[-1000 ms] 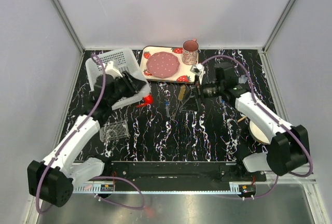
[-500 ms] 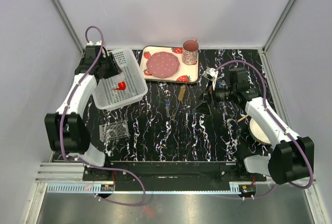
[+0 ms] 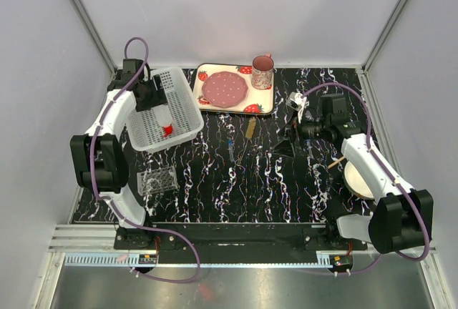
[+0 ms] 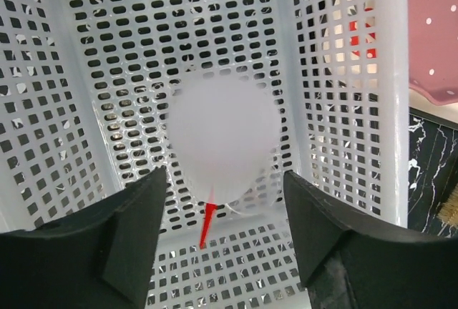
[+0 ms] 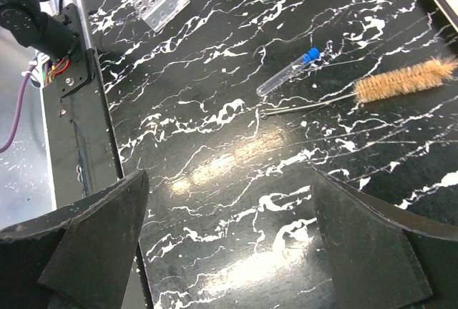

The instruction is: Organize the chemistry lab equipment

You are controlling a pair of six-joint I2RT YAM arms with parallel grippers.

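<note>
Bottle (image 4: 223, 137): 1, in basket (image 4: 398, 109) | tube (image 5: 288, 71): 2 | brush (image 5: 404, 80): 1 | left fingers (image 4: 136, 230) spread | right fingers (image 5: 93, 237) spread

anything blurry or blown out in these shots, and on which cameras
Left wrist: the small white red-capped bottle is a soft, out-of-focus blob, while the white perforated plastic basket behind it is sharp. Right wrist: a pale glare patch lies on the glossy black marbled table; the clear blue-capped tube is crisp. Top external: evenly lit, no strong glare.
</note>
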